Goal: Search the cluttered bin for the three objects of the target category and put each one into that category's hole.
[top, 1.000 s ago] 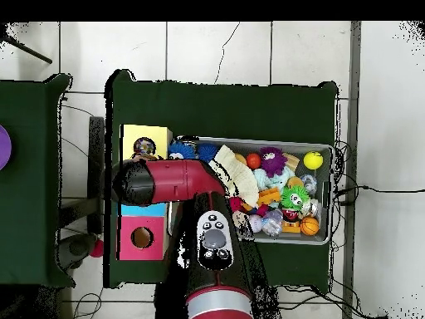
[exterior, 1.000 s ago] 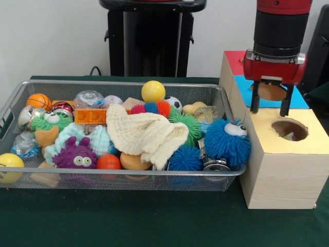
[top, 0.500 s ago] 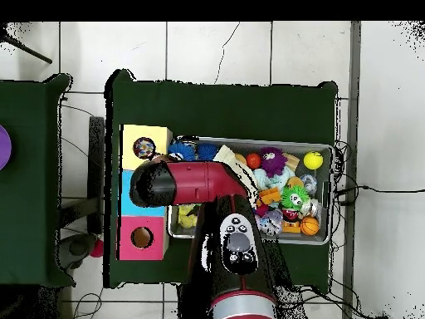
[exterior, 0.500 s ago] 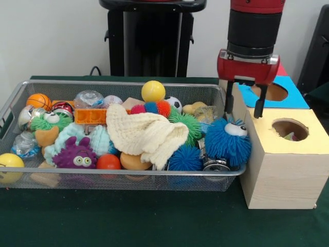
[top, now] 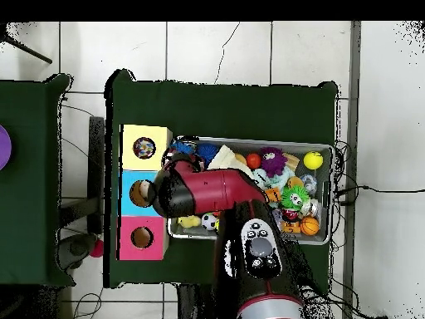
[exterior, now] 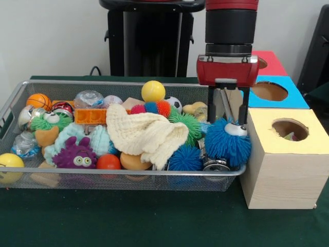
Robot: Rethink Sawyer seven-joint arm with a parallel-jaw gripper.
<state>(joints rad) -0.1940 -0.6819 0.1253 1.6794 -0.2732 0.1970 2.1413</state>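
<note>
Silver mesh bin (exterior: 123,177): wide shallow wire tray on the dark green table (exterior: 128,221), packed with toys, so small cloth pieces could easily lie buried underneath.
Gripper (exterior: 228,105): empty, its two black fingers (exterior: 211,104) hanging well apart, pointing down at a slant above the bin's right end, just over the blue spiky ball with an eye (exterior: 228,141); the spread fits a descent to search or grasp, judged from the pose.
Arm: red and black, upright in the front view; from overhead it hides the bin's end next to the boxes.
Yellow-topped box (exterior: 285,157): pale wood, nearest of three boxes just right of the bin, close enough for short carries.
Hole (exterior: 290,129): round, in the yellow top; a scrap of printed cloth (exterior: 289,136) shows inside, and the overhead view shows the same patterned filling (top: 144,149), so at least one target seems delivered.
Remaining printed cloths: none can be made out in the bin; they may be under other toys.
Cream knitted cloth (exterior: 146,135): draped over the middle of the pile, a likely cover.
Mint knitted cloth (exterior: 97,139): left of it, beside the purple furry toy (exterior: 75,154).
Blue-topped box (exterior: 272,92) and red-topped box (exterior: 267,63): farther back, for other categories.
</note>
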